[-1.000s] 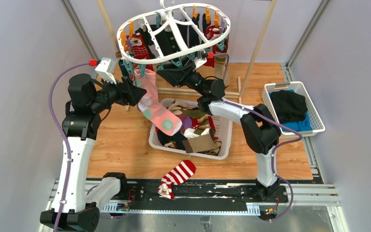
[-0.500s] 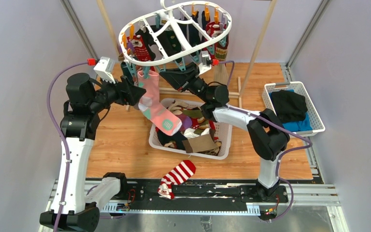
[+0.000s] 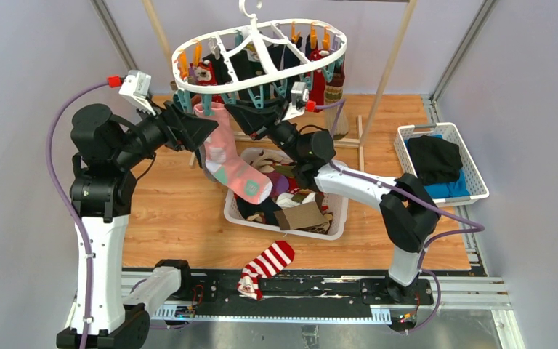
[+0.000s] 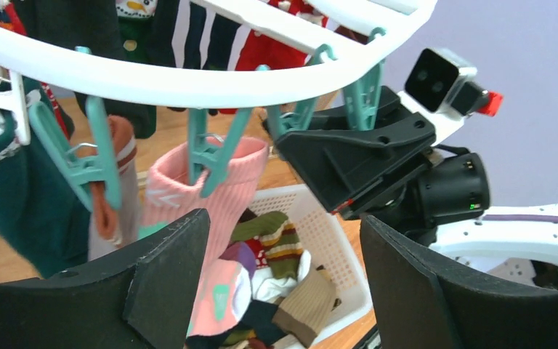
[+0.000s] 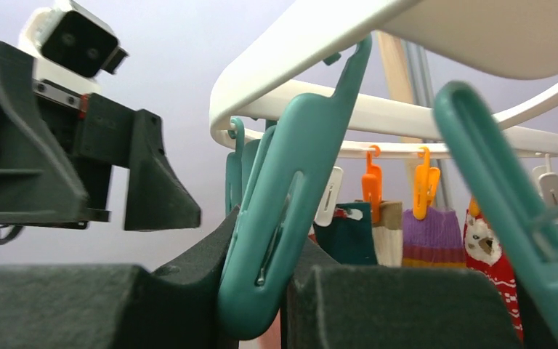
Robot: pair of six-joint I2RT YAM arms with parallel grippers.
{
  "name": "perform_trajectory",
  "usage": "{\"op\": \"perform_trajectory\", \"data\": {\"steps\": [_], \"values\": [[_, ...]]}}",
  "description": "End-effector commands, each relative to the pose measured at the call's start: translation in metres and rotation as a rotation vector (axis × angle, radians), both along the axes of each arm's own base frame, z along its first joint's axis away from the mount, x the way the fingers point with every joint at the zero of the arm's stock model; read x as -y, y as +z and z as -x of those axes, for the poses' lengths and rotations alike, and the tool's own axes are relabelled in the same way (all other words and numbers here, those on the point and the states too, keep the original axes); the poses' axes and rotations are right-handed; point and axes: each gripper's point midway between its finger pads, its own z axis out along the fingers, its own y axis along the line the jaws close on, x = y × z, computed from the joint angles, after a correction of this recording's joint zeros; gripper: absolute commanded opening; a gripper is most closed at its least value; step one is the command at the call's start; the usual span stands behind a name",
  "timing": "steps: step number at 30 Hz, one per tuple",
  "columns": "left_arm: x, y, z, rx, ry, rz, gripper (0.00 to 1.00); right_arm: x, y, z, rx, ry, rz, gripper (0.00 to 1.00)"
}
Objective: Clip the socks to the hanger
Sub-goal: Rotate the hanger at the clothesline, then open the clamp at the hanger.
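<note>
Pink sock (image 4: 221,211) dangles lengthwise from its teal peg (image 4: 211,153) on the hanger (image 4: 189,76) rim, dead ahead of the nearer left gripper (image 4: 285,218), fingers wide and empty, while the right gripper (image 5: 265,287) pinches a neighbouring teal clothespin (image 5: 283,203).

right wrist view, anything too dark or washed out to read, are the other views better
Right wrist: the teal clothespin reads clearly, the right gripper pinching it is dark, low in detail. Left wrist: pink sock clear. Top external: evenly lit.
</note>
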Motion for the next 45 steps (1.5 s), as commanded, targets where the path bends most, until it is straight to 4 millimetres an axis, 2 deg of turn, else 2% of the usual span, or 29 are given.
{"op": "perform_trajectory", "data": {"steps": [1,11,21,29,34,45], "values": [[0.005,0.015,0.002,-0.020,-0.025,0.071,0.81,-0.015,0.005,0.002,0.080,-0.088,0.038,0.00],[0.011,0.024,-0.033,-0.034,-0.042,0.161,0.78,-0.036,0.000,0.001,0.123,-0.233,0.113,0.00],[0.008,0.022,-0.060,-0.015,-0.013,0.141,0.71,-0.044,-0.002,0.002,0.137,-0.247,0.120,0.00],[0.006,0.016,-0.071,-0.022,0.001,0.134,0.59,-0.046,-0.004,0.003,0.157,-0.257,0.135,0.00],[0.005,0.019,-0.072,-0.011,0.007,0.134,0.51,-0.049,-0.005,0.009,0.176,-0.233,0.143,0.00],[0.010,0.018,-0.077,-0.033,-0.025,0.159,0.60,-0.055,-0.008,0.015,0.186,-0.207,0.171,0.00]]}}
